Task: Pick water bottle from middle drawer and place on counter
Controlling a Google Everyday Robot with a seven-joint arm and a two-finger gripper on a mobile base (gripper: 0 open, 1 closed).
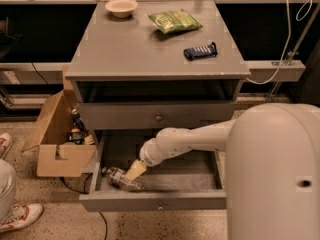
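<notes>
Water bottle [119, 178] lies against middle drawer [165, 202] front edge, end effector [134, 171] just beside.

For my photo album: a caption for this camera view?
Robot's gripper in the open middle drawer, at the water bottle lying near its front.

gripper [134, 171] at water bottle [117, 177], in middle drawer [155, 201]
</notes>
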